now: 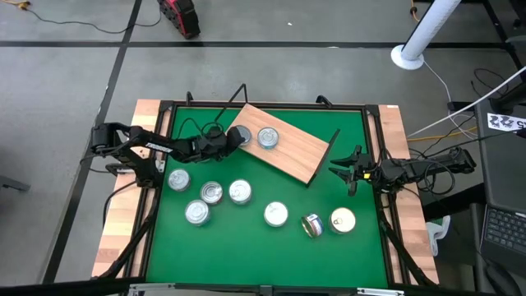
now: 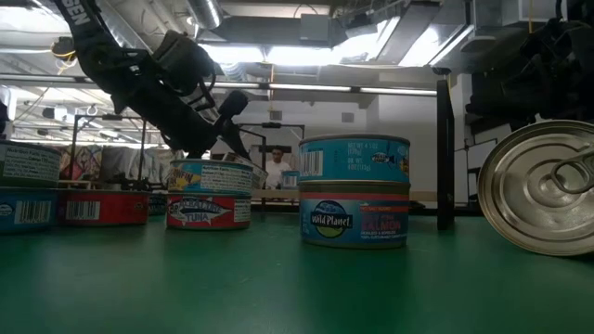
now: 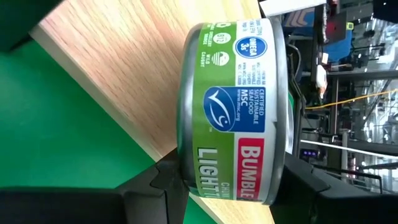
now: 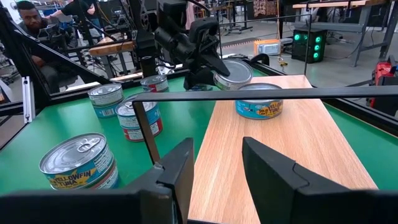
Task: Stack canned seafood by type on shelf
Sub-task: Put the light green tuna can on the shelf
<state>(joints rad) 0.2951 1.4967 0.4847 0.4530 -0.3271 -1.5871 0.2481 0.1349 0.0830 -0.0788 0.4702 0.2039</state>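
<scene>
The shelf (image 1: 297,153), a light wooden board with black wire ends, lies slanted on the far half of the green mat. One teal-labelled tin (image 1: 267,137) stands on it. My left gripper (image 1: 231,139) reaches in from the table's left and is shut on a green-labelled tuna tin (image 3: 233,106) at the shelf's left end. Several more tins stand on the mat nearer me, among them a gold-topped one (image 1: 342,219) and one tipped on its side (image 1: 312,224). My right gripper (image 4: 214,165) is open, off the shelf's right end, touching nothing. My left gripper pinches the tuna tin between its two fingers, one on the lid's rim (image 3: 285,163) and the other finger (image 3: 158,186) at the bottom rim. The fingers come slanting down from the table's left. The tin is held tilted, lid leaning toward my right gripper, over the board's left edge (image 3: 124,81); whether it rests there I cannot tell.
The black wire support (image 4: 249,93) at the shelf's right end stands between my right gripper and the board. The mat's wooden frame (image 1: 394,131) borders both sides. Bare mat (image 1: 353,131) shows right of the shelf. A person (image 4: 28,15) sits in the room beyond.
</scene>
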